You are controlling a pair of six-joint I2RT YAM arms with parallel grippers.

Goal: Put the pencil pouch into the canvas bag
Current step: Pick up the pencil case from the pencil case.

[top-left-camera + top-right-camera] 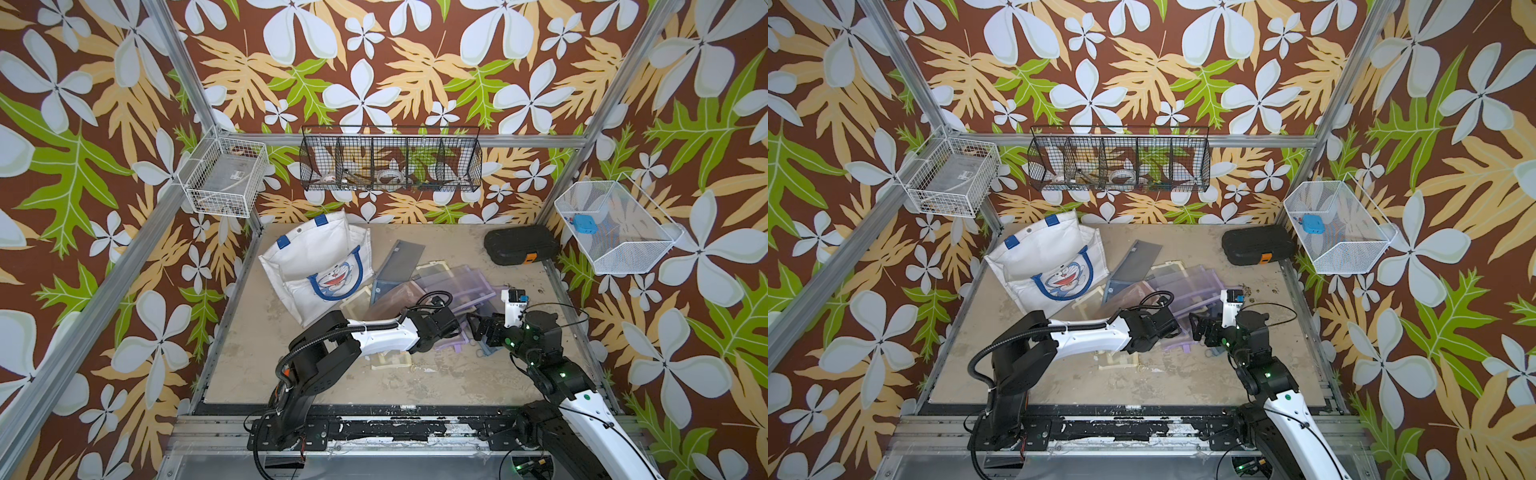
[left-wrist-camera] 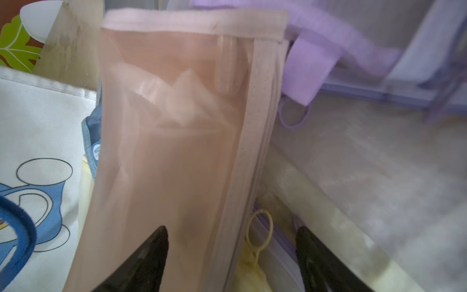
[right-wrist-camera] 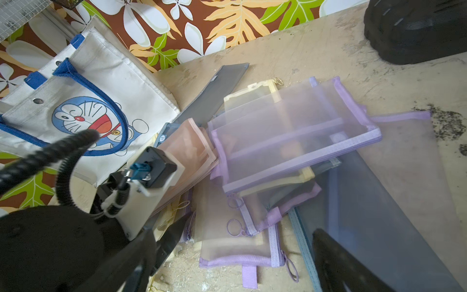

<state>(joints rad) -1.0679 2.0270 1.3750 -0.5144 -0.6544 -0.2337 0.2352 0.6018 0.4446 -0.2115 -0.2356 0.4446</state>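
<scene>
The canvas bag [image 1: 316, 266] [image 1: 1050, 257] stands upright at the back left of the table, white with blue handles and a cartoon cat face [image 3: 86, 118]. A pile of mesh pencil pouches spreads to its right. My left gripper [image 1: 457, 330] [image 2: 231, 252] is open and low over a pink mesh pouch [image 2: 177, 126] [image 3: 187, 144]. The zipper edge of that pouch runs between the jaws, with nothing pinched. My right gripper [image 1: 473, 326] [image 3: 249, 231] is open well above a purple-trimmed pouch [image 3: 235, 242], close to the left gripper.
More purple, yellow, grey and blue mesh pouches [image 3: 290, 131] overlap in the pile. A black hard case [image 1: 521, 245] with an orange tab sits at the back right. Wire baskets [image 1: 390, 160] hang on the walls. Bare tabletop [image 1: 291, 374] shows in front of the pile.
</scene>
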